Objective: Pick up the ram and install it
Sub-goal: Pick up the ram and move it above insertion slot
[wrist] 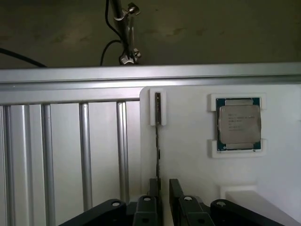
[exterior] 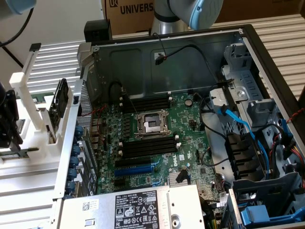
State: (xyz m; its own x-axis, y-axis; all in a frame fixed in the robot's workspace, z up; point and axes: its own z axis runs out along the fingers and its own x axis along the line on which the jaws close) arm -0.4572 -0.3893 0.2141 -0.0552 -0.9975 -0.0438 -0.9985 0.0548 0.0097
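Though parted — one pincer [wrist: 163, 184], one ram [wrist: 157, 136].

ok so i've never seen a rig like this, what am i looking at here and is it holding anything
This is a robot arm beside an open computer case. One picture comes from a camera off the arm: it shows the motherboard with its long black memory slots empty. The other comes from a camera on the arm's wrist, looking past the gripper at a white holder beside aluminium rails. In the holder stands the ram, seen edge-on, with a CPU chip in its own pocket nearby. The gripper is right at one end of the ram; whether it grips it cannot be told.
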